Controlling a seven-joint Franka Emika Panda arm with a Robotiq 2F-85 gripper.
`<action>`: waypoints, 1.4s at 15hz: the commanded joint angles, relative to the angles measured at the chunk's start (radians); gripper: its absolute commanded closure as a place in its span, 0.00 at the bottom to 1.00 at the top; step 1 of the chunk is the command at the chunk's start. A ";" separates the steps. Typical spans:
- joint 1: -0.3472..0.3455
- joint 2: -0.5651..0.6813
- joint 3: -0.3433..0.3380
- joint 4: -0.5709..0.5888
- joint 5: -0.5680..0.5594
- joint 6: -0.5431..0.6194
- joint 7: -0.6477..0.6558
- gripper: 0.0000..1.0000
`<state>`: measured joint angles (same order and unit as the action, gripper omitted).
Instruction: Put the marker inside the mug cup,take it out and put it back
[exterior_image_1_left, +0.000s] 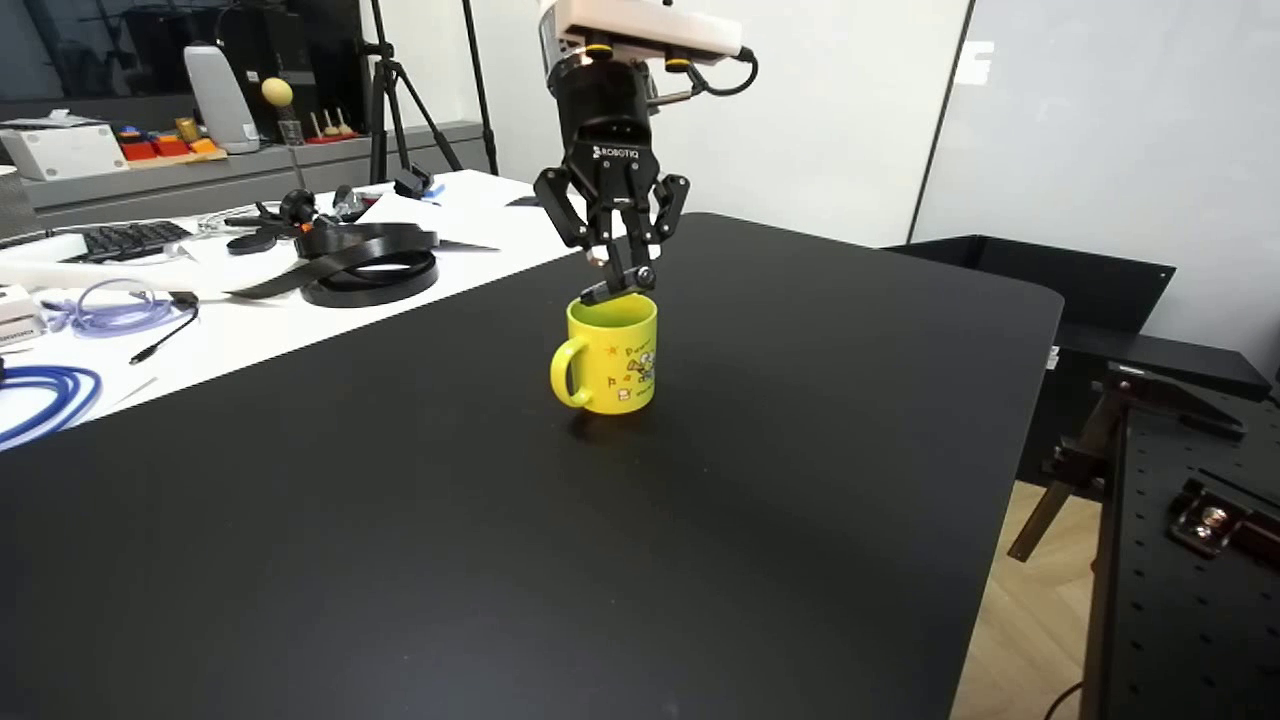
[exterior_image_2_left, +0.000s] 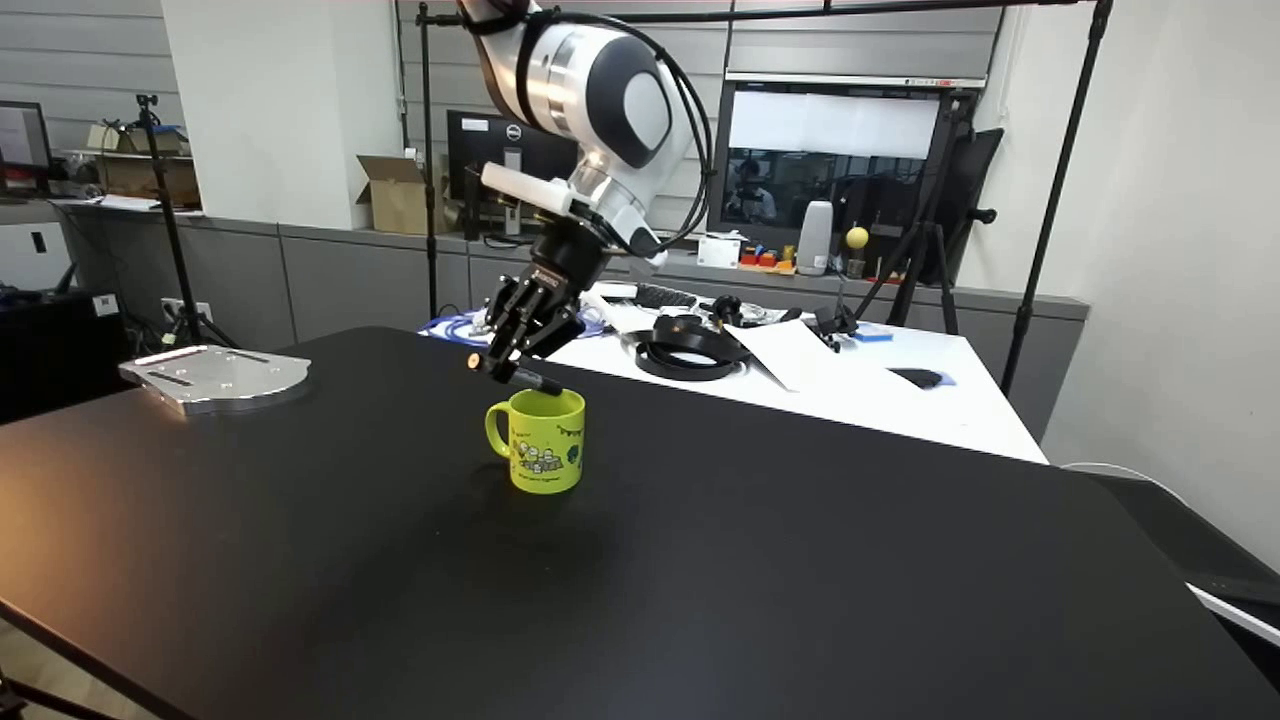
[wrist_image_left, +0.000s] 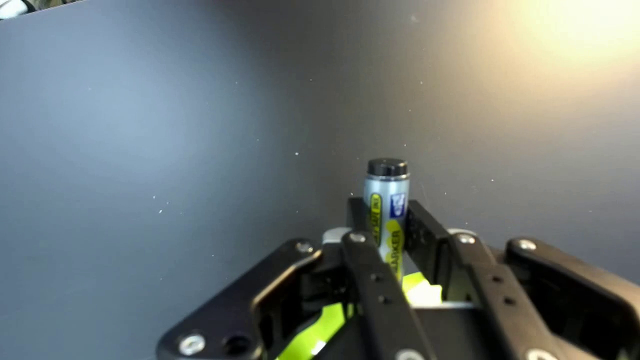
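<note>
The yellow mug cup (exterior_image_1_left: 618, 368) stands upright on the black table, with its handle on the left side in both exterior views (exterior_image_2_left: 546, 448). My gripper (exterior_image_1_left: 630, 262) is just above the mug and shut on the marker (exterior_image_1_left: 603, 292). The marker (exterior_image_2_left: 536, 381) is held tilted, close to level, and one end is over the mug's opening. I cannot tell whether it touches the rim. In the wrist view the marker (wrist_image_left: 386, 192) has a grey body and a black end, and sits between the fingertips (wrist_image_left: 384, 220). Parts of the mug (wrist_image_left: 317, 332) show behind the fingers.
The black table (exterior_image_2_left: 700, 590) surrounds the mug. A white desk with a black tape coil (exterior_image_1_left: 375, 275), blue cables (exterior_image_1_left: 45, 395) and a keyboard adjoins it. A silver metal plate (exterior_image_2_left: 220, 378) lies at the table's far left. A perforated black bench (exterior_image_1_left: 1190, 600) stands beyond one edge.
</note>
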<state>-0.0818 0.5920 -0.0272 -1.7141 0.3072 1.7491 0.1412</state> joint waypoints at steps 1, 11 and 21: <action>-0.008 0.029 -0.016 0.047 0.044 -0.021 0.082 0.94; -0.048 0.070 -0.020 0.053 0.235 -0.040 0.198 0.94; -0.022 0.031 -0.039 0.023 0.221 0.053 0.169 0.05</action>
<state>-0.1311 0.6510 -0.0516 -1.6912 0.5692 1.7694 0.2982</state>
